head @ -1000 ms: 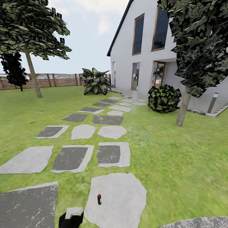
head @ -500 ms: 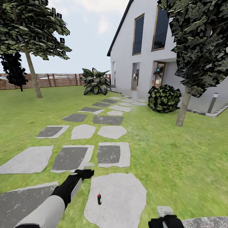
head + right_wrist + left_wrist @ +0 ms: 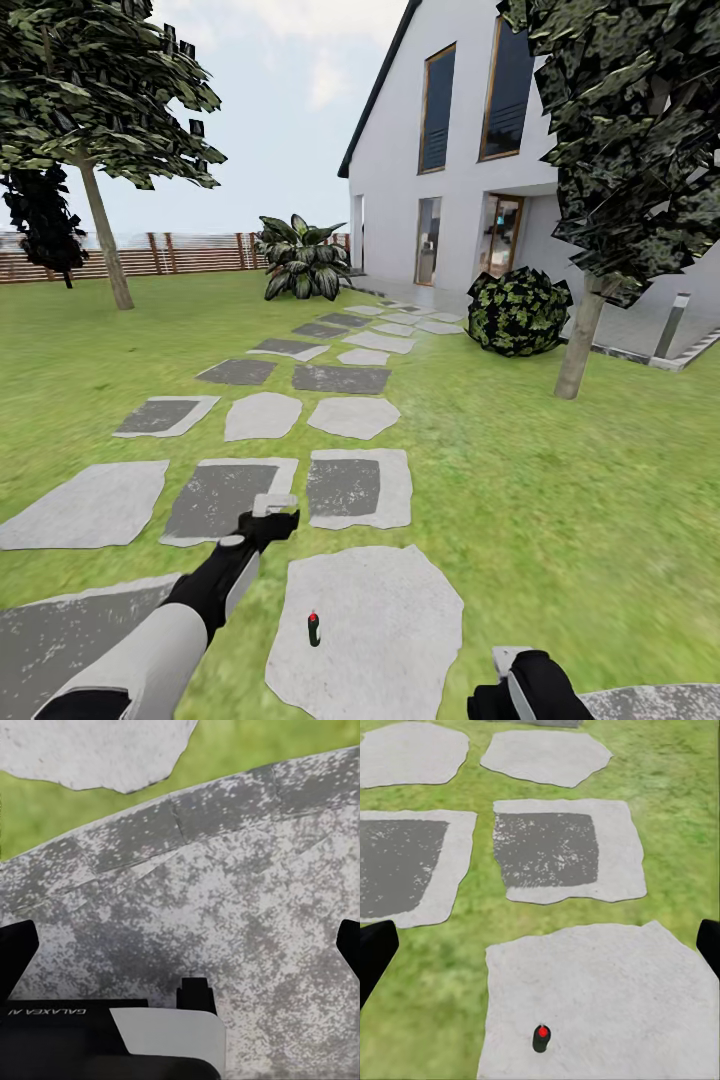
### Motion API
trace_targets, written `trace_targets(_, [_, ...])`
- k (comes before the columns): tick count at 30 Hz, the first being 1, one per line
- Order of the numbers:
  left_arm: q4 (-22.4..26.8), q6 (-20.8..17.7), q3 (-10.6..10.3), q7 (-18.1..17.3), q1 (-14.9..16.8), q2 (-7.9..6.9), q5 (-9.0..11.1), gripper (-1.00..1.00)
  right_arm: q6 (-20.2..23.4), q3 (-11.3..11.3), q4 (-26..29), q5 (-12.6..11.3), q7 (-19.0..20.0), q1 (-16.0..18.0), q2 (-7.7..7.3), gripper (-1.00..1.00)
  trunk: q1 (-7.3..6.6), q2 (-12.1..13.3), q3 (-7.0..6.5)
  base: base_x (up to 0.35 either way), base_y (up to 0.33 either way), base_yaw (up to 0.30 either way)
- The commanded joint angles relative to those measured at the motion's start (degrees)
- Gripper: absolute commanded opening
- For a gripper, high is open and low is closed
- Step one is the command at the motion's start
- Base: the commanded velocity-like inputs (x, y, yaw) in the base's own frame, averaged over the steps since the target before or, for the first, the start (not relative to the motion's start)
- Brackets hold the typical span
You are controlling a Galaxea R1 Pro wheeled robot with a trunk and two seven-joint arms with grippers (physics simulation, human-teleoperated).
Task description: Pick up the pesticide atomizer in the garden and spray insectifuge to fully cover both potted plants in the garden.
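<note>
Stone paving (image 3: 400,640) holds one small bottle (image 3: 314,629); two grippers open.

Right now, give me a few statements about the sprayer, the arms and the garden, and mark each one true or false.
1. The pesticide atomizer stands upright on a pale stepping stone. True.
2. The left gripper is clamped around the atomizer. False: it hangs open, apart from the atomizer, which is untouched.
3. The right gripper sits low at the head view's bottom edge, over a speckled grey slab. True.
4. The atomizer has a blue tip. False: the tip is red.
5. A broad-leaved plant stands at the far end of the path, near the fence. True.
</note>
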State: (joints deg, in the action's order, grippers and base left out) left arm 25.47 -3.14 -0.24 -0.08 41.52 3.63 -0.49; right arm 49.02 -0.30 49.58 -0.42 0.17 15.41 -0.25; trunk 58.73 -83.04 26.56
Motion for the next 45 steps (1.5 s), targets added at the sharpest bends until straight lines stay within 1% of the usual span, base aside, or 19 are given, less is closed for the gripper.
trace_targets(1, [0.0, 0.1, -0.1, 0.0, 0.0, 0.02, -0.1, 1.00, 0.3, 0.0, 0.1, 0.0, 0.0, 0.0, 0.01, 1.00, 0.00, 0.0, 0.06, 0.000, 0.000, 0.000])
trace_targets(3, [0.0, 0.8, -0.2, 0.0, -0.2, 0.07, -0.2, 1.00, 0.3, 0.1, 0.1, 0.0, 0.0, 0.0, 0.00, 1.00, 0.00, 0.0, 0.06, 0.000, 0.000, 0.000])
trace_targets(8, [-0.1, 4.6, -0.2, 0.0, -0.3, 0.11, -0.2, 1.00, 0.3, -0.2, 0.1, 0.2, -0.1, 0.0, -0.28, 1.00, 0.00, 0.0, 0.06, 0.000, 0.000, 0.000])
trace_targets(14, [-0.1, 5.4, -0.3, 0.0, -0.4, 0.14, -0.2, 1.00, 0.3, -0.3, 1.9, 0.4, -0.1, 0.0, -0.35, 1.00, 0.00, 0.0, 0.07, 0.000, 0.000, 0.000])
trace_targets(20, [-0.1, 5.4, -0.2, 0.0, -0.5, 0.15, -0.3, 1.00, 0.3, -0.3, 2.3, 0.4, -0.1, 0.0, -0.38, 1.00, 0.00, 0.0, 0.25, 0.000, 0.000, 0.000])
trace_targets(21, [-0.1, 5.4, -0.2, 0.0, -0.5, 0.15, -0.3, 1.00, 0.3, -0.3, 2.4, 0.4, -0.1, 0.0, -0.62, 1.00, 0.00, 0.0, 0.28, 0.000, 0.000, 0.000])
trace_targets(23, [-0.1, 5.4, -0.2, 0.0, -0.5, 0.15, -0.3, 1.00, 0.3, -0.3, 2.4, 0.3, -0.1, 0.0, -1.63, 1.00, 0.00, 0.0, 0.38, 0.000, 0.000, 0.000])
trace_targets(26, [-0.1, 5.4, -0.2, 0.0, -0.5, 0.15, -0.3, 1.00, 0.3, -0.4, 2.8, 0.3, 0.0, 0.0, -2.57, 1.00, 0.66, -1.2, 1.13, 0.000, 0.000, 0.000])
trace_targets(28, [-0.1, 5.4, -0.3, 0.0, -0.5, 0.18, -0.3, 1.00, 0.3, -0.3, 2.9, 0.3, -0.1, 0.0, -2.72, 1.00, 1.10, -2.0, 1.66, 0.000, 0.000, 0.000])
trace_targets(31, [-0.1, 5.4, -0.4, 0.0, -0.5, 0.22, -0.3, 1.00, 0.3, -0.3, 3.1, 0.2, 0.0, 0.0, -2.80, 1.00, 1.76, -3.2, 2.47, 0.000, 0.000, 0.000])
trace_targets(35, [-0.2, 5.5, -0.7, 0.1, -0.6, 0.23, -0.3, 1.00, 0.3, -0.3, 5.1, 0.2, 0.0, 0.0, -2.82, 1.00, 2.63, -4.8, 3.55, 0.000, 0.000, 0.000])
trace_targets(45, [-0.2, 5.5, -0.7, 0.1, -0.6, 0.17, -0.3, 1.00, 0.3, -0.3, 5.4, 0.2, 0.0, 0.0, -2.82, 1.00, 4.83, -8.9, 6.25, 0.000, 0.000, 0.000])
